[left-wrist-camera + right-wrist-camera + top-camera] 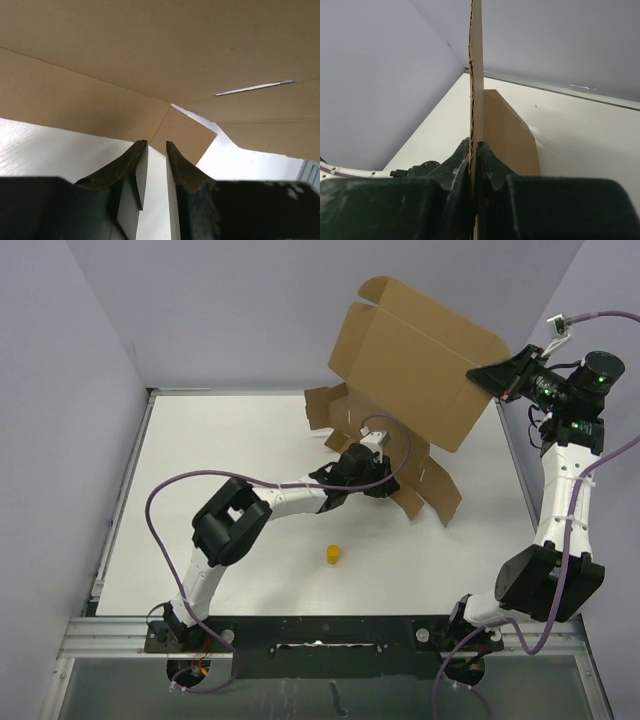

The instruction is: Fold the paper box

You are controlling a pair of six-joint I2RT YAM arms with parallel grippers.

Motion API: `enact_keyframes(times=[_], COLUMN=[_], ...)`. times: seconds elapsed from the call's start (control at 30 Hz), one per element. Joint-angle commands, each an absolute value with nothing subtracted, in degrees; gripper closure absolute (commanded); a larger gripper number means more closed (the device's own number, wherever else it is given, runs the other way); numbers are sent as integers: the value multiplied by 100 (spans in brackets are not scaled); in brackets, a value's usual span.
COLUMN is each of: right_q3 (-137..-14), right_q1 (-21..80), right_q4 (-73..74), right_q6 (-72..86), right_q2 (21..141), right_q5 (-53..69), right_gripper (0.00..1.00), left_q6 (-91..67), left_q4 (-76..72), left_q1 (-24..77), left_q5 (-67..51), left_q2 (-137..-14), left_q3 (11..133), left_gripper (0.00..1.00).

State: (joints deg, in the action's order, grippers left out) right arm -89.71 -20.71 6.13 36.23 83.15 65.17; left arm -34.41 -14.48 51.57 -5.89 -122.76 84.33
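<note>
paper box (pixel 410 365): plain brown cardboard, matte, die-cut with flaps, slots and creases. Main panel is tilted up over the table's far right corner, lower flaps hang toward the middle of the far half. right gripper (pixel 474 145) is clamped on the panel's right edge, sheet edge-on between the jaws. left gripper (pixel 156 144) sits in front of the lower flaps, jaws a narrow slit apart, nothing in them, flap corner just past the tips. Small yellow cylinder (pixel 332 555) stands toward the near edge, mid-width. table (pixel 200 540) white, smooth; walls (pixel 200 300) pale lilac.
</note>
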Motion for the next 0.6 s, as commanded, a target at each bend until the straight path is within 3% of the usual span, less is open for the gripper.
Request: enact_keyframes(times=[0.0, 0.33, 0.57], right_q3=[-8963, -9005, -8965], right_q1=[-2028, -2027, -2032], right_q4=[527, 546, 501], right_q6=[3541, 3524, 3560], right_q2=[8158, 8215, 8193], right_q5=[6618, 6601, 6574], right_gripper=[100, 100, 100], left_q6=[-3988, -3846, -3831], left_q4=[-1147, -3489, -3899], left_q1=[5103, 5230, 5795], left_q5=[-869, -1260, -1120], left_q2=[-12547, -11250, -11456], left_q3=[8647, 6637, 6596], left_gripper=[79, 69, 72])
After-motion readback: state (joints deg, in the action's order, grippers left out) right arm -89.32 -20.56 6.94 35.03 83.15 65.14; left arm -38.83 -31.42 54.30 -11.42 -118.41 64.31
